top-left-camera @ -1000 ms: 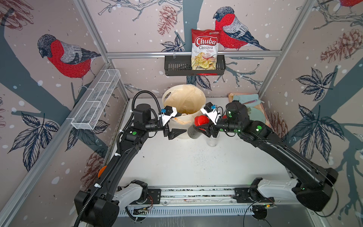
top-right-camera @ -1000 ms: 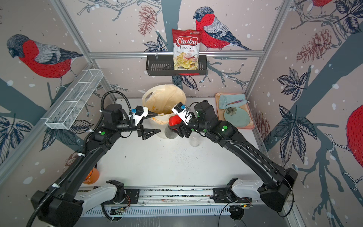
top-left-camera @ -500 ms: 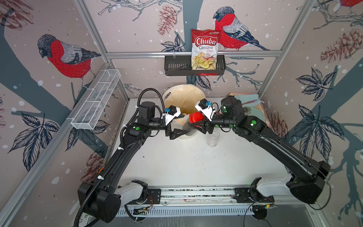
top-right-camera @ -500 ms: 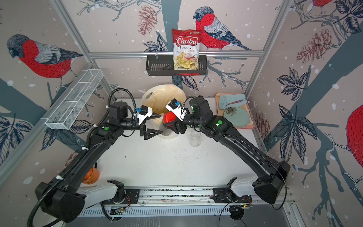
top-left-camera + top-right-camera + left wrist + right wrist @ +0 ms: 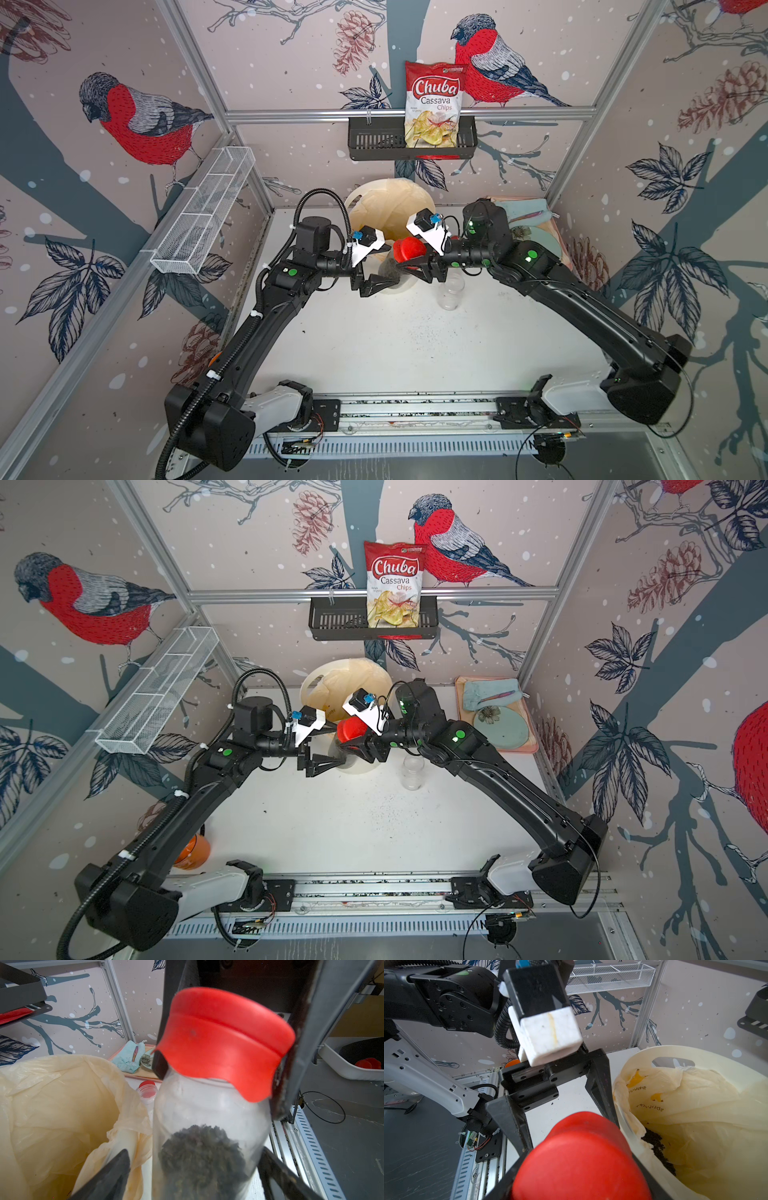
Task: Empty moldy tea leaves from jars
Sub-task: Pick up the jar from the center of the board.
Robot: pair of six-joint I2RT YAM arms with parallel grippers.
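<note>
My right gripper (image 5: 409, 257) is shut on the red lid (image 5: 409, 248) of a clear jar (image 5: 207, 1109), held in the air by the bin's front rim. A dark mass of tea leaves (image 5: 199, 1157) fills the jar's far end. My left gripper (image 5: 384, 268) stands open, one finger on each side of the jar's body with gaps showing in the left wrist view. A second jar (image 5: 451, 291) stands lidless and empty on the table under my right arm. The white bin (image 5: 390, 208) with its yellowish liner (image 5: 52, 1095) holds dark tea leaves (image 5: 656, 1147).
A pink tray (image 5: 461, 683) with a teal cloth and plate sits at the back right. A black wall basket (image 5: 374, 141) holds a chips bag. A wire shelf (image 5: 199, 224) runs along the left wall. An orange object (image 5: 193, 852) sits front left. Dark crumbs dot the table.
My right gripper has carried the jar a little left and up toward the bin. My left gripper has moved only a little, and its open fingers now flank the jar's body.
</note>
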